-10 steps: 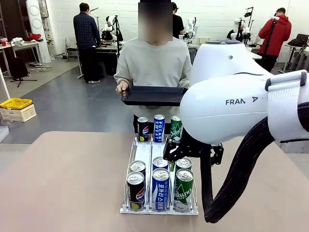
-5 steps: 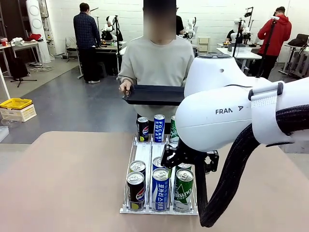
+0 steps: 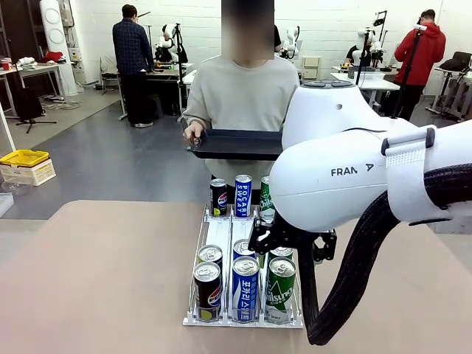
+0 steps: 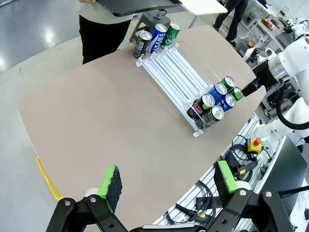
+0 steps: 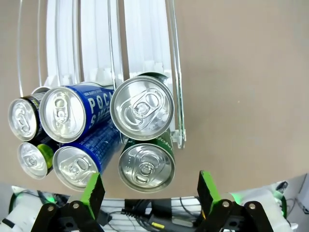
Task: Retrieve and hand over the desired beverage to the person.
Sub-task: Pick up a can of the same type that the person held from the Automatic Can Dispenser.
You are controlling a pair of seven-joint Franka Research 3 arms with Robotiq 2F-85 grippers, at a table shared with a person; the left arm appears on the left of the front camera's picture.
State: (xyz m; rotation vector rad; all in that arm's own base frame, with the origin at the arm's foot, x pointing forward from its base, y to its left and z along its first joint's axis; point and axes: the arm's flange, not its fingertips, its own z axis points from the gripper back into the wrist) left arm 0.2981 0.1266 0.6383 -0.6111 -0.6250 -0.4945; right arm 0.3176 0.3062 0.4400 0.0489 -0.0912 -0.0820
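Green can (image 5: pixel 146 166) at near-right corner of rack (image 3: pixel 219 234) is sitting ungrasped, right gripper (image 5: pixel 150 187) hovering wide-open over it, handover to person (image 3: pixel 240 96) not started.

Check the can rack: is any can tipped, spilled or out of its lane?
Nothing stands out. The cans all stand upright in the lanes of the rack, one colour per lane, and the table shows no spill.

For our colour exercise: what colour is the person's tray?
The tray is black, best seen in front view.
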